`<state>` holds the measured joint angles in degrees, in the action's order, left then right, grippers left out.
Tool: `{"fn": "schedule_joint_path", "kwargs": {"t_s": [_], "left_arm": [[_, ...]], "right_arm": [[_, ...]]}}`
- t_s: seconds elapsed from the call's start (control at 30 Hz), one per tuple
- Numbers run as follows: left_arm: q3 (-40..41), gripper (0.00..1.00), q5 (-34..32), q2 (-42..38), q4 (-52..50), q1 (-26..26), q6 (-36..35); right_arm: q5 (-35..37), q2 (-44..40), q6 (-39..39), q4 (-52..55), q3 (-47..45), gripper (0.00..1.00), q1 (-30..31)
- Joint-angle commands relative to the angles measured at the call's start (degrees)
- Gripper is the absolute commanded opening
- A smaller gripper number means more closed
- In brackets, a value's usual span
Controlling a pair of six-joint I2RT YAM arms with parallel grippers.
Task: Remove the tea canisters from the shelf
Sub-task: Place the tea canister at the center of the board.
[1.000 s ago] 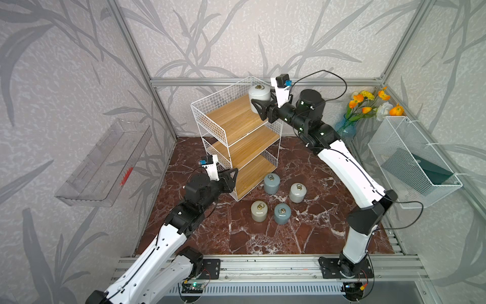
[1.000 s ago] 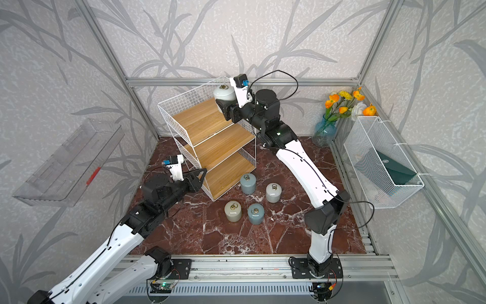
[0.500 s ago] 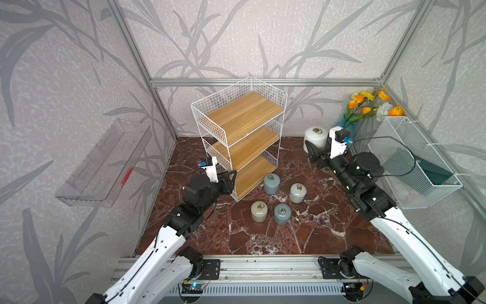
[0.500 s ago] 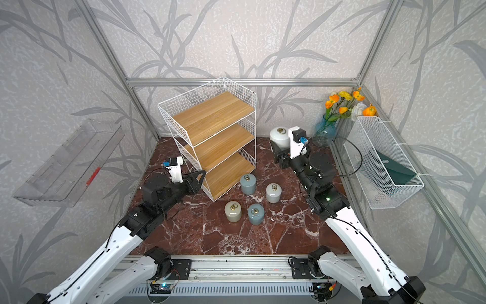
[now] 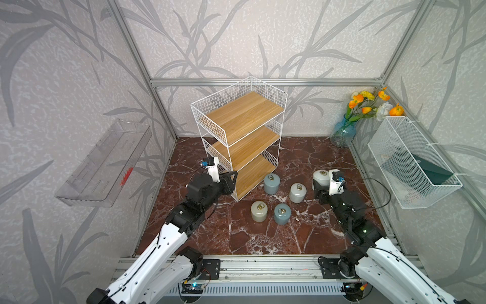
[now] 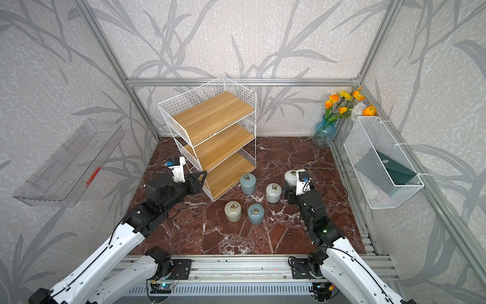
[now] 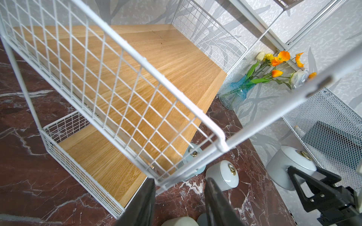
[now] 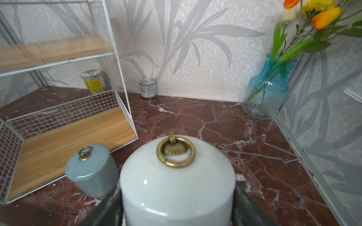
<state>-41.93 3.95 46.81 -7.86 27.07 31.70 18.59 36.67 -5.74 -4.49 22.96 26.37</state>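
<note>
The shelf (image 5: pixel 244 113) (image 6: pixel 213 110) stands at the back with all three boards bare. Four tea canisters sit on the floor in front of it in both top views: blue-grey (image 5: pixel 271 183), white (image 5: pixel 297 192), beige (image 5: pixel 259 212) and blue-grey (image 5: pixel 282 213). To their right, my right gripper (image 5: pixel 319 184) (image 8: pixel 177 195) is shut on a second white canister (image 5: pixel 321 175) (image 8: pixel 176 185), upright and held in the air well above the floor. My left gripper (image 5: pixel 232 181) (image 7: pixel 180 182) is open, its jaws either side of the shelf's front corner post (image 7: pixel 195 166).
A blue glass vase (image 5: pixel 342 131) with flowers stands in the back right corner. A white mesh basket (image 5: pixel 410 163) hangs on the right wall, a clear tray (image 5: pixel 105 163) on the left wall. Two small tins (image 8: pixel 93 82) (image 8: pixel 147 88) stand by the back wall near the shelf.
My right arm has carried the white canister from the shelf's top board down and to the right, still in the air above the floor. The left arm has stayed at the shelf's corner.
</note>
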Motion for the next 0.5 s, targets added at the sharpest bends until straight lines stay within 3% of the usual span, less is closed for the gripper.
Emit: {"fn": "schedule_joint_path", "kwargs": {"t_s": [0.0, 0.17, 0.47], "left_arm": [[0.8, 0.43, -0.2, -0.2, 0.8, 0.3, 0.4], [1.1, 0.42, -1.2, -1.6, -0.3, 0.4, 0.4], [1.8, 0.43, -2.1, -2.2, -2.0, 0.3, 0.3]], "right_arm": [[4.1, 1.6, -4.0, -9.7, -1.5, 0.58, -0.5], [8.9, 8.1, -5.4, -17.4, -4.9, 0.60, -1.5], [9.3, 24.0, -8.8, -30.9, -6.4, 0.59, -3.7]]}}
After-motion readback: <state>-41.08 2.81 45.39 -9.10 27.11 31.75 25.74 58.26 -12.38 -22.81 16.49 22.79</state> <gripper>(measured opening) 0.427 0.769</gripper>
